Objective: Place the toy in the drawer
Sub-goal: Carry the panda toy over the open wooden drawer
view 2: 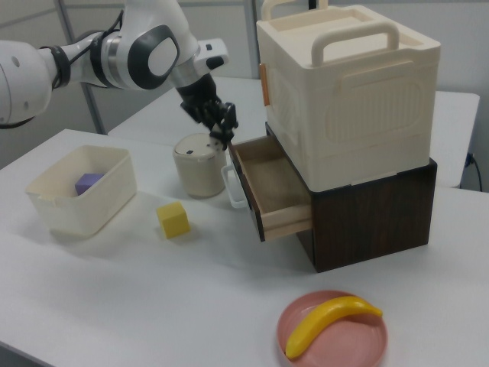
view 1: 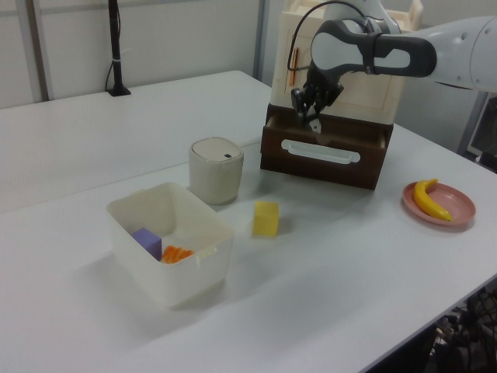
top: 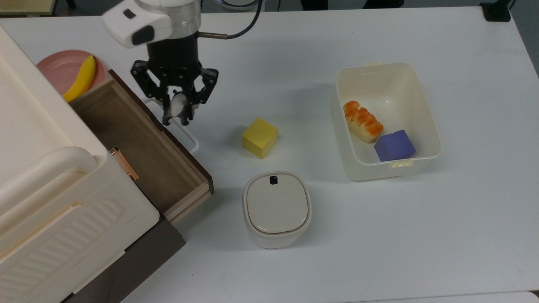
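A small black-and-white toy [top: 177, 104] is pinched in my gripper [top: 177, 115], which is shut on it. The gripper hangs in the air over the white loop handle [top: 182, 131] and dark front edge of the open wooden drawer [top: 143, 147]. In the left view the gripper [view 1: 312, 120] sits just above the drawer's dark front [view 1: 326, 155]. In the right view the gripper [view 2: 224, 131] is above the drawer's outer end [view 2: 271, 187]. The drawer's brown floor is bare.
A yellow cube [top: 260, 137] lies on the table to the top view's right of the handle. A lidded cream canister [top: 276, 208] stands near the drawer's corner. The cream bin [top: 429, 126] holds a purple cube [top: 394, 145] and an orange-topped piece. A pink plate [top: 63, 69] carries a banana.
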`<state>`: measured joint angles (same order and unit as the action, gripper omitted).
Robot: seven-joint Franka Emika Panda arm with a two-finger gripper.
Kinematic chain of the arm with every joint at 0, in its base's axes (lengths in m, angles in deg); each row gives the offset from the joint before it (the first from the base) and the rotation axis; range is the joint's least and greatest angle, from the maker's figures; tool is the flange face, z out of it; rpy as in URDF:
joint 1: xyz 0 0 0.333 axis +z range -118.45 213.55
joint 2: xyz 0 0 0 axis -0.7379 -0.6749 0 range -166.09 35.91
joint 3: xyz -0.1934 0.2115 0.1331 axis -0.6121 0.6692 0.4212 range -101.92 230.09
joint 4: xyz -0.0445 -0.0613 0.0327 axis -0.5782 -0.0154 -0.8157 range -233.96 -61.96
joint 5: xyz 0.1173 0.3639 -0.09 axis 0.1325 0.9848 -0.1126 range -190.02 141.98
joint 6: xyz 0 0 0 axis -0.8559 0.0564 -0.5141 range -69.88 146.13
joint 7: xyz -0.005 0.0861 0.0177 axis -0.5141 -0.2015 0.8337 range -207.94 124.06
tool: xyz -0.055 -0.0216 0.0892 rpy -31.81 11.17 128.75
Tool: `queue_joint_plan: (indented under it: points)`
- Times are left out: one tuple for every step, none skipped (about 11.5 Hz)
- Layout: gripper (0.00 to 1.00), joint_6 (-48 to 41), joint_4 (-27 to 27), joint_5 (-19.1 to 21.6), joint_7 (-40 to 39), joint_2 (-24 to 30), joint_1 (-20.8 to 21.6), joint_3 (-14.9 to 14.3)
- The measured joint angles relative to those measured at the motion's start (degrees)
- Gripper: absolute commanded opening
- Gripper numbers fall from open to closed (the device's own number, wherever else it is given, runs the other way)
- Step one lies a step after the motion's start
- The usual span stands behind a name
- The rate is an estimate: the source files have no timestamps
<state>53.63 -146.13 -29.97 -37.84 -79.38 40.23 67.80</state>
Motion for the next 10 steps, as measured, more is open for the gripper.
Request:
queue_joint_plan:
  points:
    - [0.01, 4.28, 0.02, 0.00, 1.63, -0.11, 0.00, -0.80]
    - [0.01, 5.90, 0.02, 0.00, 2.12, -0.20, 0.00, -1.35]
    - [0.01, 7.06, 0.02, 0.00, 2.30, -0.32, -0.01, -2.01]
    - [0.01, 7.80, 0.02, 0.00, 2.33, -0.44, -0.02, -2.69]
    - [0.01, 8.20, 0.01, 0.00, 2.33, -0.51, -0.03, -3.23]
    - [0.01, 8.58, 0.02, -0.07, 2.33, -0.59, -0.03, -3.61]
    - [0.02, 9.08, 0.02, -0.66, 2.33, -0.68, -0.03, -3.78]
    - [0.02, 9.81, 0.02, -1.62, 2.33, -0.83, -0.03, -3.82]
    - [0.03, 10.94, 0.01, -3.05, 2.33, -1.23, -0.02, -3.82]
    - [0.03, 11.20, 0.01, -4.63, 2.33, -1.88, 0.01, -3.82]
